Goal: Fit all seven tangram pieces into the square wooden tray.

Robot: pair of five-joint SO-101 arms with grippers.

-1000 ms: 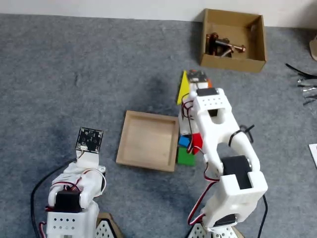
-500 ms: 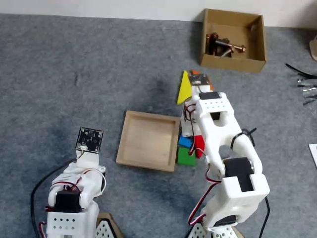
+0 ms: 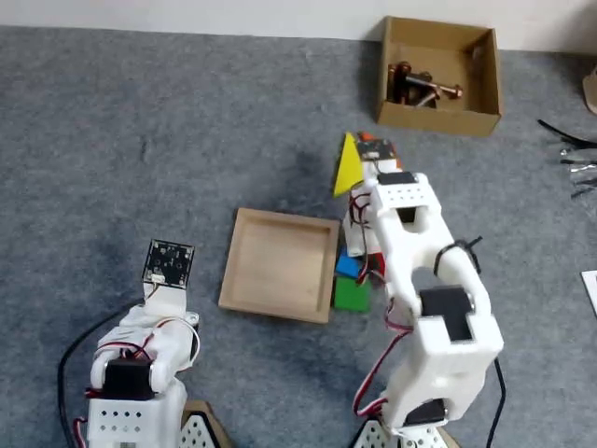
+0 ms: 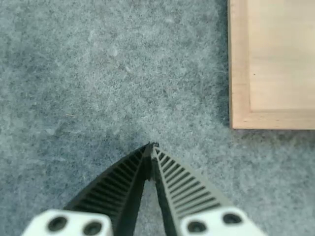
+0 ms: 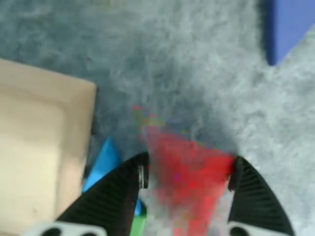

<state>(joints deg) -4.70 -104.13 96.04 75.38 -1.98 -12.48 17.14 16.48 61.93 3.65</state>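
The square wooden tray lies on the grey carpet with nothing in it. Just right of it sit a light blue piece and a green piece. A yellow triangle and an orange piece lie farther back. My right gripper hangs open over a red piece, one finger on each side of it, with the light blue piece and the tray beside it. A dark blue piece lies beyond. My left gripper is shut over bare carpet near a corner of the tray.
A cardboard box holding metal parts stands at the back right. Black cables lie at the right edge. The left arm sits at the near left, and open carpet stretches left of and behind the tray.
The right arm has shifted slightly toward the near side, and the red piece that showed beside it in the high view is now covered. The left arm has not moved.
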